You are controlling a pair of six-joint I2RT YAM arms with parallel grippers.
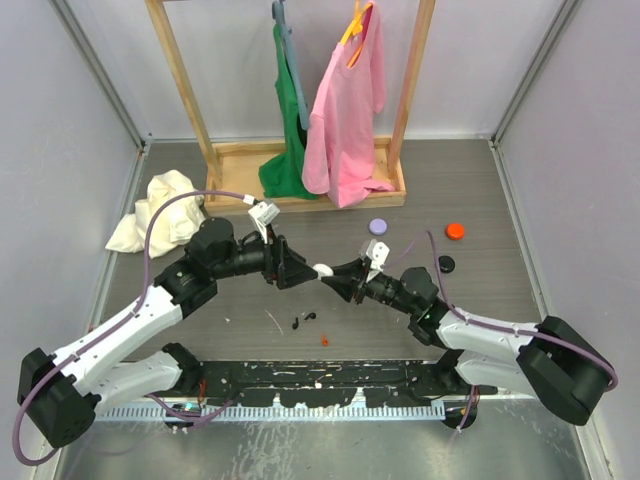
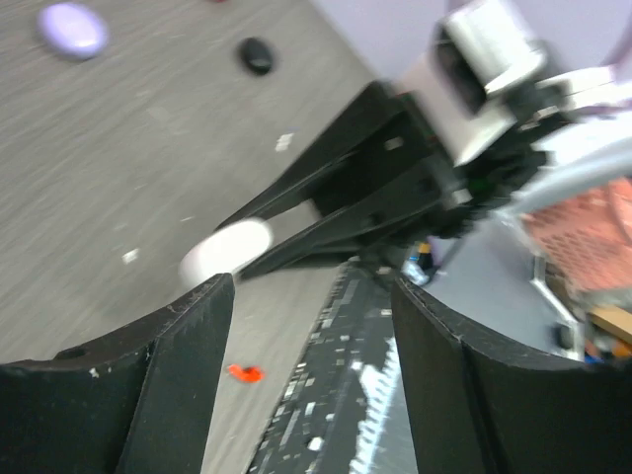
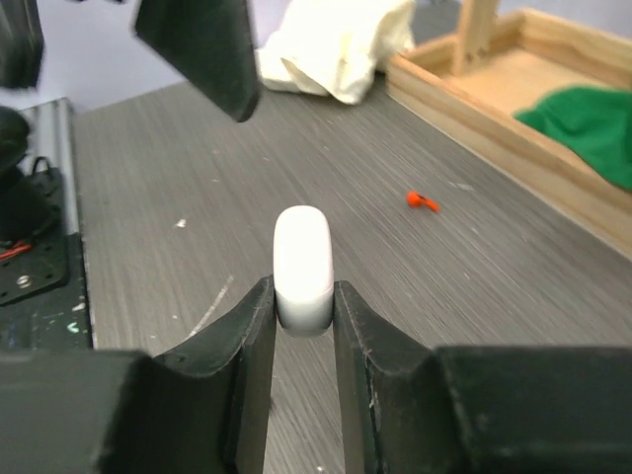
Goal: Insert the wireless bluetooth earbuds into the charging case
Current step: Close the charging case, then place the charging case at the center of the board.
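The right gripper [image 3: 303, 304] pinches the white charging case [image 3: 302, 252] at its fingertips; the left gripper [image 2: 311, 296], jaws spread, sits seemingly just short of it.

L gripper [image 1: 308, 272] & R gripper [image 1: 333, 277] meet tip to tip mid-table [image 1: 480, 300], w/ a white charging case [image 1: 323, 270] at the R gripper's tip. Just nearer the bases lie small black bits [image 1: 305, 320] & a red bit [image 1: 324, 340]; a purple disc [image 1: 378, 227], orange disc [image 1: 455, 231] & black disc [image 1: 446, 264] lie to the right. At the back a wooden rack [image 1: 235, 165] carries a pink shirt [image 1: 345, 110] & green garment [image 1: 290, 140], w/ a white cloth [image 1: 160, 212] heaped at far left.
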